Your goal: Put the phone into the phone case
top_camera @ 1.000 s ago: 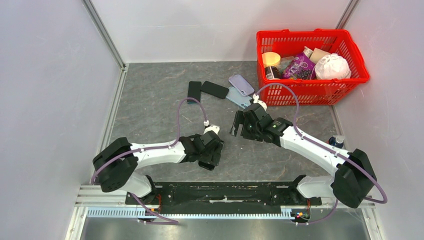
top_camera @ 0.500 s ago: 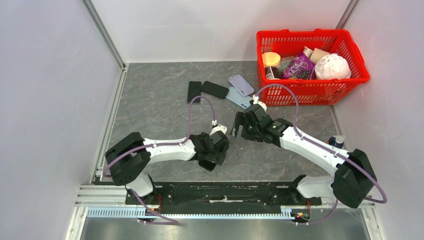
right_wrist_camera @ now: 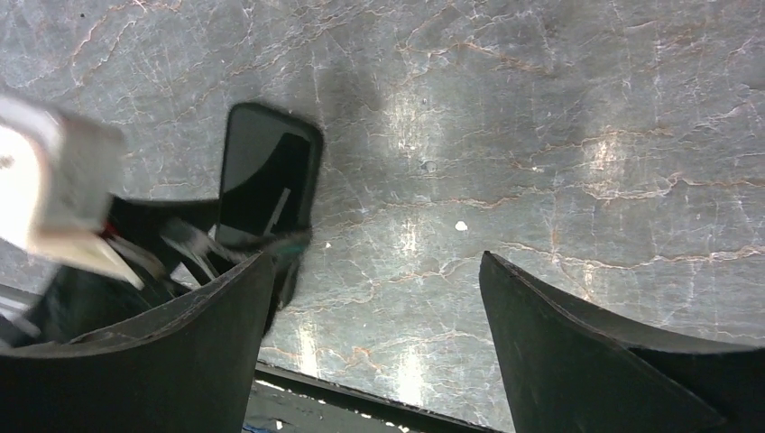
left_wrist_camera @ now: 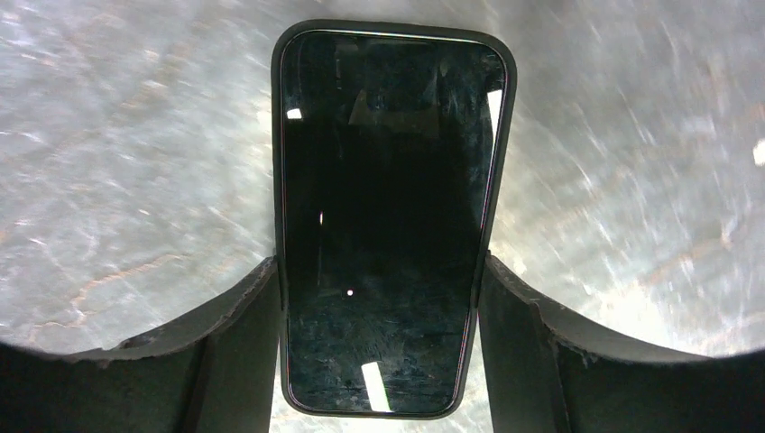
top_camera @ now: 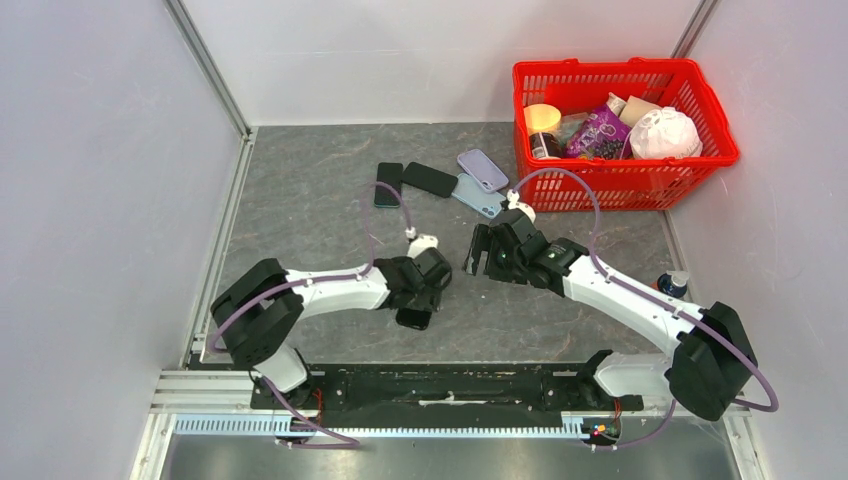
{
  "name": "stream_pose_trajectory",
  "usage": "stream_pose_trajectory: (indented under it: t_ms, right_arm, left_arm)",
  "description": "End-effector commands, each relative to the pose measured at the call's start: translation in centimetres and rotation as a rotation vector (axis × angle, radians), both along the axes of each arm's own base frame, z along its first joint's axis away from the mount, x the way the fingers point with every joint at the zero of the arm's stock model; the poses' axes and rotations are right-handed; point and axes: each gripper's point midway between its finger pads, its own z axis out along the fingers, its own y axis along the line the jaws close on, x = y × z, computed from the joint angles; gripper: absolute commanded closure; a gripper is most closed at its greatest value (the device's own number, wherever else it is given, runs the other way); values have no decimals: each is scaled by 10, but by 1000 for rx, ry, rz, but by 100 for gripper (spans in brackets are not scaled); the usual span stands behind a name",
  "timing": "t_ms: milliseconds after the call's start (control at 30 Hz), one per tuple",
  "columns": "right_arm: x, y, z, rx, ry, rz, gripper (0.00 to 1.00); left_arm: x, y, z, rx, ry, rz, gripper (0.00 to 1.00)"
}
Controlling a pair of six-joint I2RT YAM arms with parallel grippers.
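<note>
On the grey counter, a red basket sits far right. The right gripper hovers, jaws wide apart and empty. The left gripper clamps its jaws on both long edges of the black phone, which lies flat, screen up, near the counter's front edge.

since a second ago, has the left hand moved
Yes. In the top view the left hand has shifted slightly away from the black base rail.
</note>
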Motion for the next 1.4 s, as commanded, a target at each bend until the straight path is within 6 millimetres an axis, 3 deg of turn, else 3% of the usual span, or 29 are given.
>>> stream_pose_trajectory:
  t_ms: [0, 133, 433, 600, 767, 867, 933, 1033, 1233, 1367]
  right_arm:
    - [8, 0, 10, 1, -35, -3, 9]
    - [11, 4, 6, -11, -24, 20, 9]
    - [10, 11, -5, -28, 20, 77, 10]
    - [8, 10, -11, -46, 33, 100, 10]
    - [7, 8, -16, -60, 43, 110, 9]
    - [6, 7, -17, -63, 49, 118, 7]
    - [5, 5, -16, -66, 46, 121, 5]
    - [4, 2, -14, -66, 39, 122, 3]
    - [7, 0, -8, -57, 27, 118, 3]
    - [11, -12, -1, -74, 7, 78, 3]
  left_arm:
    - [46, 63, -2, 37, -57, 274, 72]
    - [69, 102, 3, -45, -61, 440, 72]
    - [98, 203, 18, 33, -132, 790, 72]
    - [114, 234, 27, 70, -151, 867, 72]
    - [137, 237, 29, 132, -129, 815, 64]
    - [144, 238, 28, 172, -107, 790, 46]
    - [144, 242, 28, 202, -108, 785, 25]
    - [144, 246, 37, 216, -125, 786, 11]
    - [152, 244, 57, 206, -151, 764, 9]
    - [169, 212, 82, 69, -214, 683, 8]
